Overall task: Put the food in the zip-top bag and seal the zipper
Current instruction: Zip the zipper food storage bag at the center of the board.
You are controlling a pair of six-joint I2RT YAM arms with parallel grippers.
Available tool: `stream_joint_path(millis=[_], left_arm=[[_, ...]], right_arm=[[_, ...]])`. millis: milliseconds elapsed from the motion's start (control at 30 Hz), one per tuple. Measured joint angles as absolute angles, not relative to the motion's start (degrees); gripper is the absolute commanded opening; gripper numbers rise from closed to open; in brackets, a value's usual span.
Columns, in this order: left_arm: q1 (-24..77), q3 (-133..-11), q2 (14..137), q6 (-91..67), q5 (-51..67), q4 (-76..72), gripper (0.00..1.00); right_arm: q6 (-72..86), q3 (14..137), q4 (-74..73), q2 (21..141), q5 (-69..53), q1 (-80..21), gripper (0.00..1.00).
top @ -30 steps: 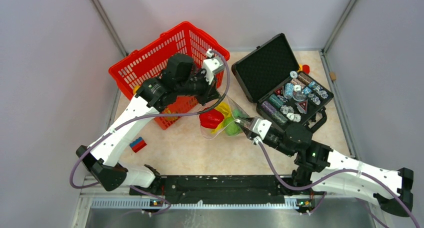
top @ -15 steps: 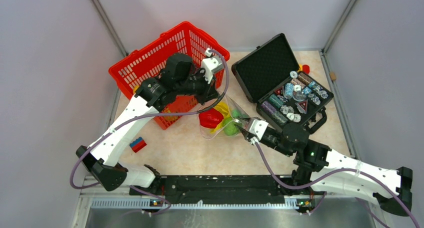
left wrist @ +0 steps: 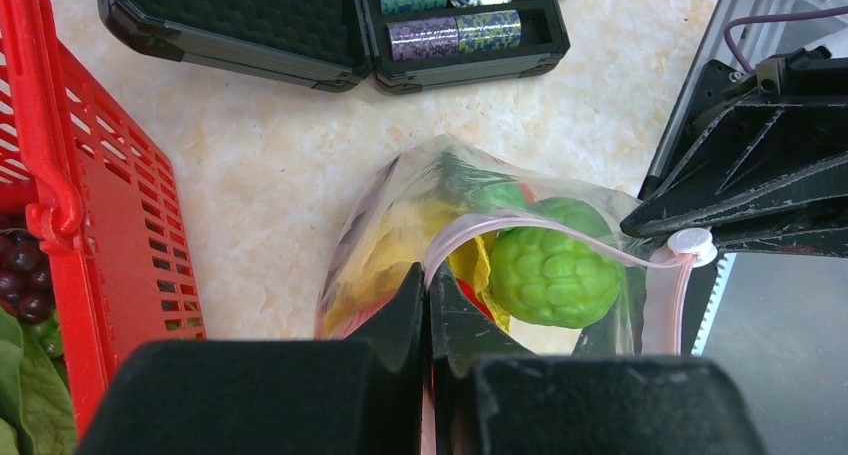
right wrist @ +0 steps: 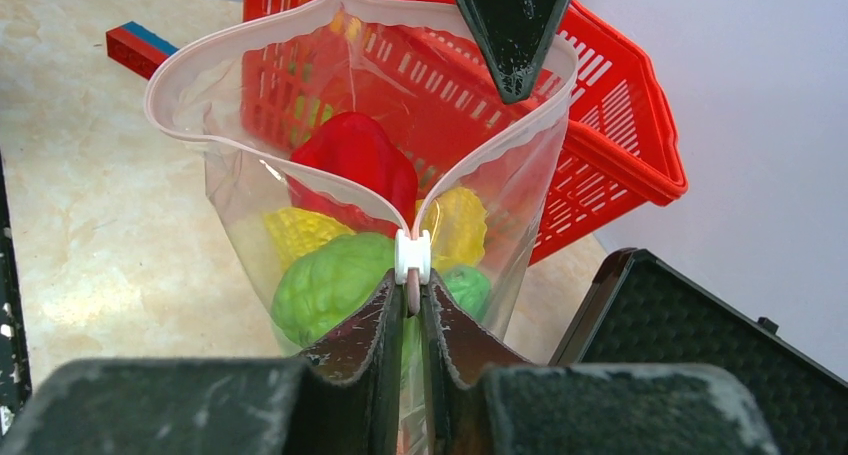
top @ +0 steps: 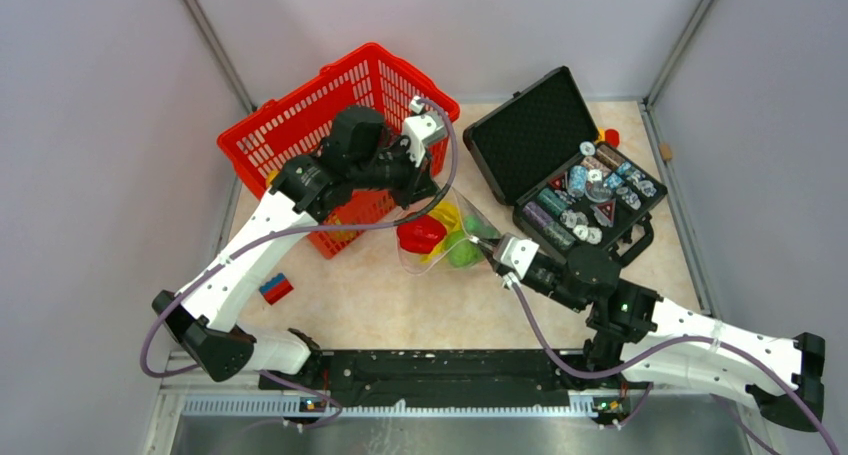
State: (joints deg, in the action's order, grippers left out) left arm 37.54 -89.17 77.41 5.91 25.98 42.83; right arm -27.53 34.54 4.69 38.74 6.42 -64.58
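Observation:
The zip-top bag (top: 445,237) hangs between both grippers with its mouth gaping open. Inside lie food pieces: a red piece (right wrist: 355,160), yellow corn (right wrist: 300,233) and a bumpy green fruit (left wrist: 550,270). My left gripper (left wrist: 428,275) is shut on one side of the pale pink zipper (left wrist: 560,227). At one end my right gripper (right wrist: 411,290) is shut on the zipper strip just behind the white slider (right wrist: 411,255). The left gripper's tip (right wrist: 515,75) shows at the far rim of the bag.
The red mesh basket (top: 300,125) stands behind the left arm, with dark grapes (left wrist: 20,275) and green leaves inside. An open black case (top: 530,135) of poker chips sits at the right. A red-and-blue block (top: 276,288) lies on the table at the left.
The right gripper's jaws have narrowed onto the zipper strip. The left arm has not moved.

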Motion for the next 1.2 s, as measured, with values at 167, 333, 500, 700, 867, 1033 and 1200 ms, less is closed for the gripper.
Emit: stream_joint_path(millis=[167, 333, 500, 700, 867, 1033, 1200], left_arm=[[37.2, -88.8, 77.4, 5.9, 26.0, 42.1, 0.00], [36.8, -88.8, 77.4, 5.9, 26.1, 42.0, 0.00], [36.7, -88.7, 77.4, 5.8, 26.2, 42.0, 0.10], [36.6, -88.6, 77.0, 6.4, 26.3, 41.9, 0.64], [36.3, -88.6, 74.8, 8.4, 26.1, 42.0, 0.75], [36.1, -88.6, 71.4, 11.0, 27.9, 40.2, 0.82], [36.5, -88.6, 69.9, 12.5, 34.2, 36.1, 0.83]], right_arm=[[-28.0, 34.5, 5.0, 38.7, 6.5, -64.6, 0.11], [-28.4, 34.5, 4.9, 38.7, 6.6, -64.4, 0.00], [-28.3, 34.5, 4.9, 38.7, 6.6, -64.3, 0.00], [-27.3, 34.8, 4.3, 39.1, 5.7, -63.3, 0.00], [-23.1, 38.9, 0.2, 40.6, 0.5, -56.4, 0.00], [-19.6, 44.7, -5.3, 43.9, -5.4, -52.1, 0.00], [-18.1, 50.8, -10.5, 49.5, -10.8, -50.4, 0.00]])
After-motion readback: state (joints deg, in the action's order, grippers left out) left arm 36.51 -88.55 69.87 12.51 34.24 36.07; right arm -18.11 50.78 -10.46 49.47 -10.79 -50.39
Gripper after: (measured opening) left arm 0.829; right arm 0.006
